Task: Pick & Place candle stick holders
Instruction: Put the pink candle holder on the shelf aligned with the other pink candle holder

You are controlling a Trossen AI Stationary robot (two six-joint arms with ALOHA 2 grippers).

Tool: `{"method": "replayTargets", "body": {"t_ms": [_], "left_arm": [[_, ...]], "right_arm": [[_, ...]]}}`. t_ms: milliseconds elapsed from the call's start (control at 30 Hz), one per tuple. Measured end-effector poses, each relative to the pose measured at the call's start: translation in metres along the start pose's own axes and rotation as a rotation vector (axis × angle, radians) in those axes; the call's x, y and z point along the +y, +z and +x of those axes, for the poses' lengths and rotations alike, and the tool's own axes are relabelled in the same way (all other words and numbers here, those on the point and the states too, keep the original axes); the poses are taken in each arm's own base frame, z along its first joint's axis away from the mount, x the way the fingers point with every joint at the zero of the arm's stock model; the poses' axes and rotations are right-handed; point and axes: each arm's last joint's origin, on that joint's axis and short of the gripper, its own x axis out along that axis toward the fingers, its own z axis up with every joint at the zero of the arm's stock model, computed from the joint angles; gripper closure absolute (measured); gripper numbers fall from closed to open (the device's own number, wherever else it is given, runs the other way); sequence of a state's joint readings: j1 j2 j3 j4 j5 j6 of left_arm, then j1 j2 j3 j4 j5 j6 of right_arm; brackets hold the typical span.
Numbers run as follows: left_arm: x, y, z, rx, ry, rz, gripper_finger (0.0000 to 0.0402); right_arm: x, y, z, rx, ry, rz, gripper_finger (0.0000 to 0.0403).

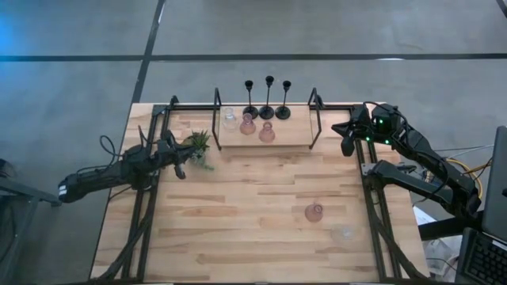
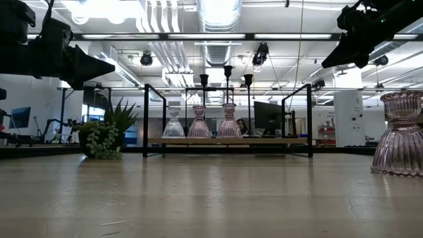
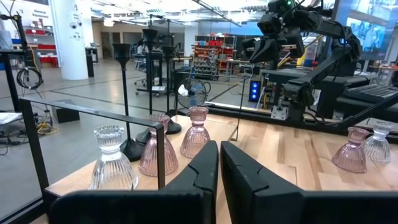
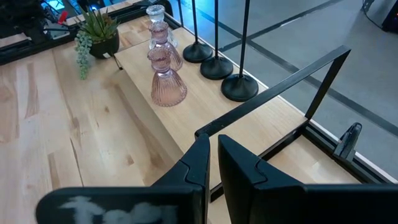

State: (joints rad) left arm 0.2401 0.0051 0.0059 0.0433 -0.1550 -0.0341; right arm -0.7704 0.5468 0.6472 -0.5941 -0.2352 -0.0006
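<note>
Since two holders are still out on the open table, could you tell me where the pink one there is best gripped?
Grip the pink glass holder at its narrow neck, between the flared skirt and the cup, coming straight down from above. It stands upright; the clear holder sits nearby but apart, so a top approach likely avoids it. The right tool is nearer.

A grey concrete floor [image 1: 333, 32] lies beyond the far edge of the table, crossed by dark straight seams. In the low view the room is a large open workshop: a white ceiling [image 2: 165, 26] carries exposed ducts [image 2: 158, 46] and bright strip lights [image 2: 218, 10]. A thick white pillar [image 3: 69, 37] stands on the far left in the left wrist view, with red shelving [image 3: 211, 53] farther back. Dark monitors [image 2: 268, 119] sit on desks at the far side.
</note>
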Motion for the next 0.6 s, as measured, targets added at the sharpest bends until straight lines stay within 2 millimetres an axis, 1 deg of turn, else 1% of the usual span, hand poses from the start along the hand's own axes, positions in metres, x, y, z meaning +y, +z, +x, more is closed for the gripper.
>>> {"method": "replayTargets", "body": {"t_ms": [600], "left_arm": [[-0.0001,0.0006,0.0000,-0.006,-0.004,-0.001,0.0376]], "right_arm": [[0.0000,0.0008,0.0000,-0.009,0.000,-0.003,0.0374]]}}
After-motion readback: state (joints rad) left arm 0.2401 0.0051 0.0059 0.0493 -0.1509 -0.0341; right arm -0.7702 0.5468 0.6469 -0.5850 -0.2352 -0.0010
